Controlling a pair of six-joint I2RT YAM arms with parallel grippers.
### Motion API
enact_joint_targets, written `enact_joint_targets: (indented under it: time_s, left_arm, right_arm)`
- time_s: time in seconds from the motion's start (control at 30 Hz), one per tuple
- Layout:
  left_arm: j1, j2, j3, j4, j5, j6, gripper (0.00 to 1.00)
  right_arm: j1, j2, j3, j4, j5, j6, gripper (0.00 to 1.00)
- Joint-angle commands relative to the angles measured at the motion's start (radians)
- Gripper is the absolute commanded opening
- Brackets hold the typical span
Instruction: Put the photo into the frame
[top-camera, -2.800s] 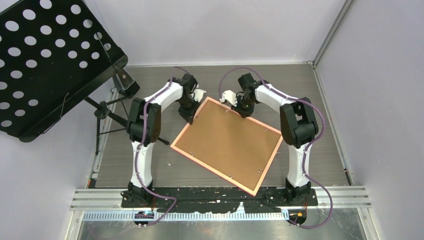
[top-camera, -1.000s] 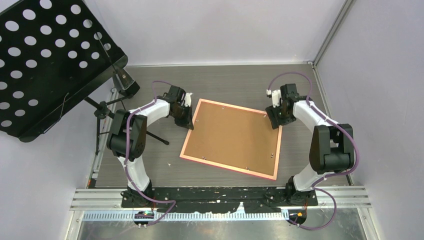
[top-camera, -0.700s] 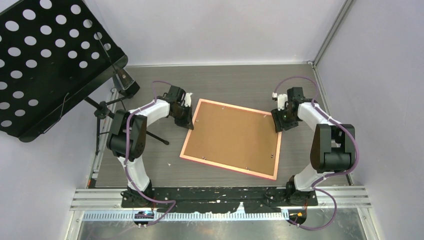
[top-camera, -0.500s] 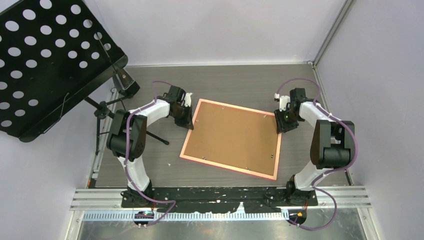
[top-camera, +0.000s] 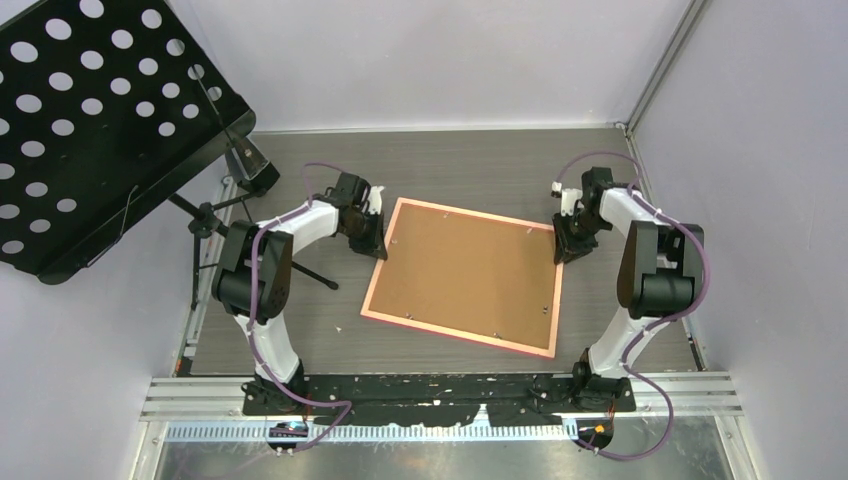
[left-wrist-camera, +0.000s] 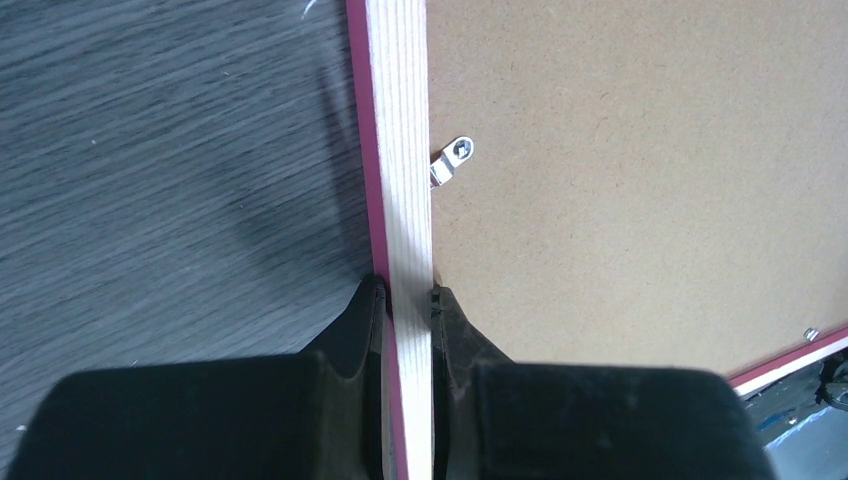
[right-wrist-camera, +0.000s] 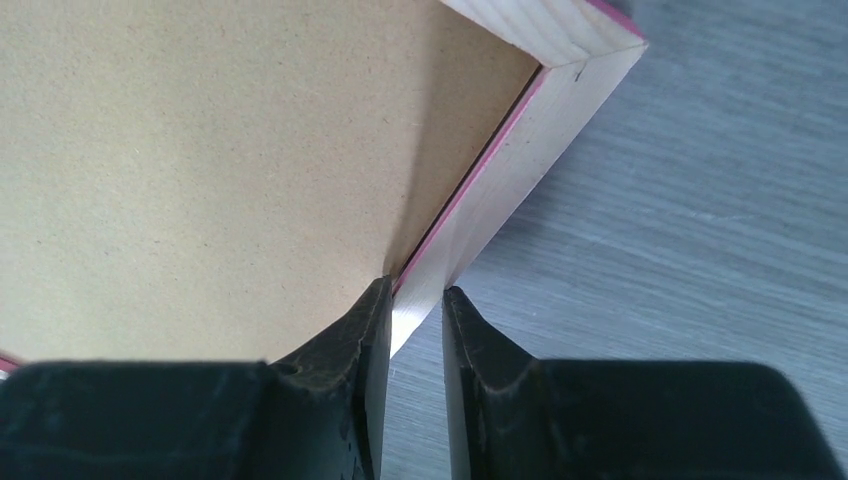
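We hold the frame (top-camera: 465, 275) back-up on the table (top-camera: 450, 165), long axis running arm to arm, left gripper (left-wrist-camera: 405, 295) clamped on its left rail, right gripper (right-wrist-camera: 414, 290) pinching the right rail near the far corner; photo unseen.

The frame (left-wrist-camera: 410, 150) is pale bare wood with a fine grain and a pink-painted outer edge. Inside the frame, the backing board (left-wrist-camera: 640, 180) is matt brown speckled fibreboard and the clip (left-wrist-camera: 452, 160) is shiny metal. Around the frame, the table (left-wrist-camera: 170, 170) is matt grey woodgrain. The left gripper (left-wrist-camera: 408, 295) has dull black fingers (left-wrist-camera: 345, 335), probably plastic.
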Motion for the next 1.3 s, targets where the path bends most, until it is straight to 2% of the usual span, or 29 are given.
enact_joint_targets:
  time_s: [0.0,0.27,0.4,0.47,0.53,0.57,0.63,0.67,0.7,0.73,0.8,1.03,1.27]
  left_arm:
    - [-0.017,0.022,-0.050,-0.085,0.108,0.016,0.00]
    - [-0.018,-0.007,-0.076,-0.088,0.198,0.020,0.00]
    - [-0.027,0.004,-0.083,-0.093,0.226,0.034,0.00]
    - [-0.035,0.014,-0.085,-0.100,0.233,0.041,0.00]
    - [-0.042,0.019,-0.085,-0.101,0.238,0.041,0.00]
    - [-0.045,0.017,-0.085,-0.101,0.237,0.040,0.00]
    - [-0.046,0.009,-0.085,-0.098,0.229,0.040,0.00]
    - [-0.046,0.003,-0.087,-0.094,0.221,0.037,0.00]
    - [-0.046,-0.002,-0.090,-0.089,0.213,0.034,0.00]
    - [-0.046,-0.010,-0.093,-0.082,0.207,0.028,0.01]
    - [-0.046,-0.021,-0.097,-0.075,0.201,0.021,0.03]
    - [-0.046,-0.035,-0.093,-0.054,0.187,0.013,0.06]
    - [-0.046,-0.047,-0.098,-0.040,0.181,0.008,0.06]
  right_arm:
    - [0.009,0.109,0.082,0.089,-0.057,-0.019,0.08]
    - [0.013,0.259,0.295,0.061,-0.127,-0.016,0.06]
    - [0.022,0.281,0.370,0.057,-0.150,-0.033,0.06]
    - [0.024,0.280,0.387,0.058,-0.168,-0.045,0.08]
    - [0.027,0.268,0.391,0.062,-0.175,-0.054,0.14]
    - [0.028,0.262,0.385,0.068,-0.176,-0.057,0.16]
    - [0.028,0.231,0.364,0.082,-0.167,-0.058,0.26]
    - [0.028,0.204,0.355,0.089,-0.151,-0.058,0.35]
    - [0.028,0.190,0.338,0.096,-0.141,-0.057,0.39]
    - [0.028,0.159,0.329,0.101,-0.121,-0.058,0.49]
    - [0.028,0.108,0.299,0.109,-0.098,-0.059,0.57]
    - [0.028,-0.085,0.139,0.118,-0.050,-0.058,0.63]
    - [0.028,-0.195,-0.070,0.115,-0.014,-0.065,0.66]
